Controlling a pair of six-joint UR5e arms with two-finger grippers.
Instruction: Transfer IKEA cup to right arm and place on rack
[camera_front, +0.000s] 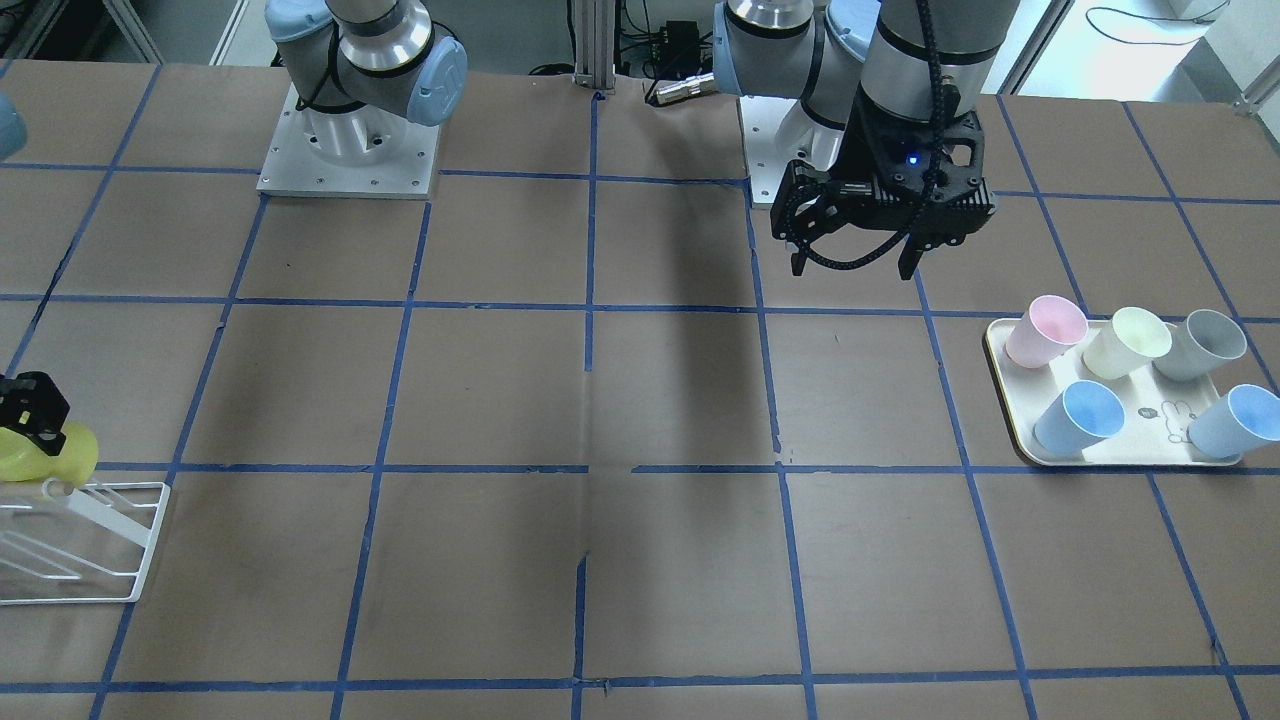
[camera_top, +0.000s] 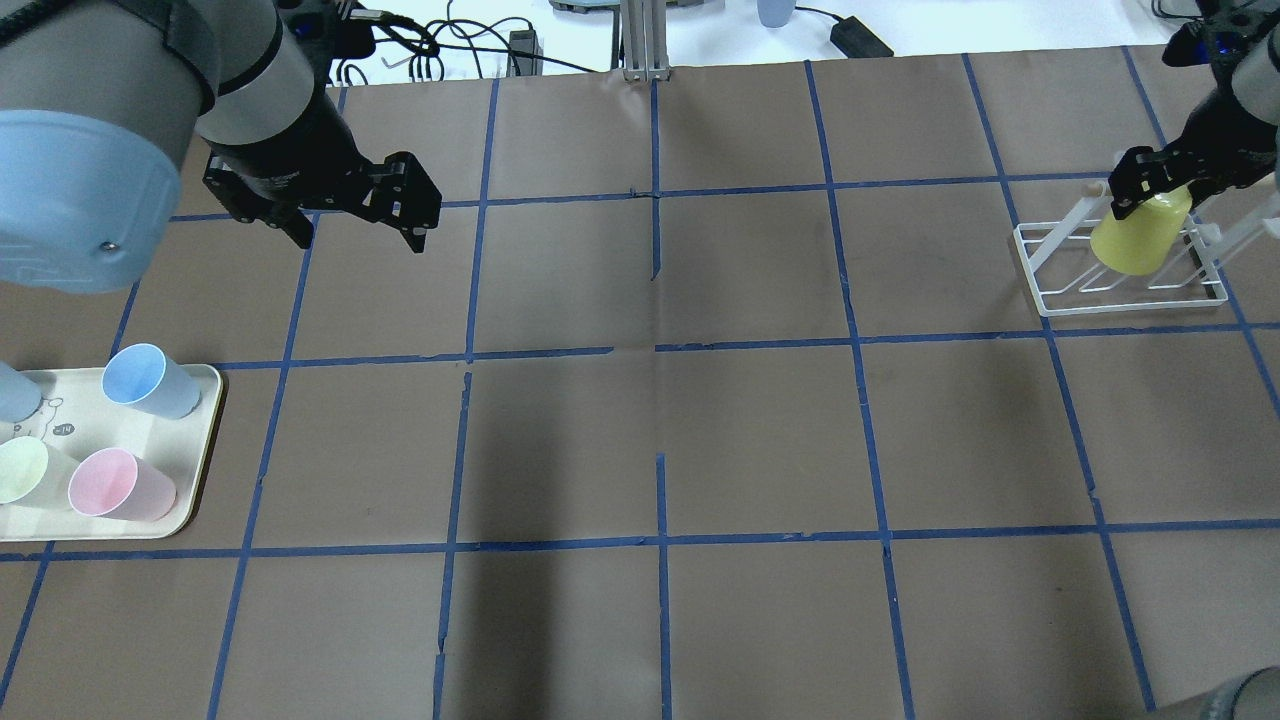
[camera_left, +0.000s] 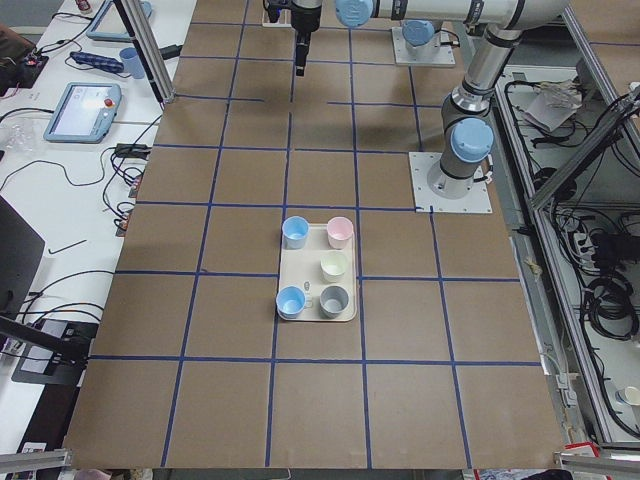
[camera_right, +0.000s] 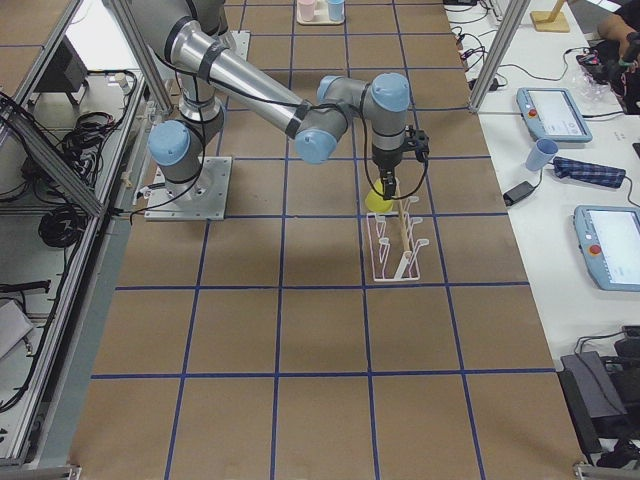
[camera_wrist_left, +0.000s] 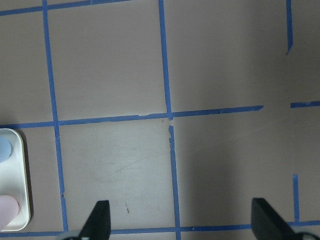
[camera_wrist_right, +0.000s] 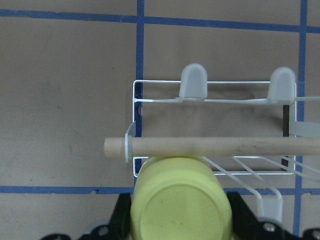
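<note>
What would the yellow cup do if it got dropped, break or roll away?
It looks like plastic, so the yellow cup is probably light and unlikely to break. Round and tapered, it might roll in a curve on its side. The right gripper squeezes it without visible denting, so it seems fairly stiff.

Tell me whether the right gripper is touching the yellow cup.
Touching. The right wrist view shows the right gripper clamped against both sides of the yellow cup, with no gap showing.

IKEA cup (camera_top: 1140, 238) above rack (camera_top: 1060, 235); tray (camera_top: 196, 440) opposite end
</note>
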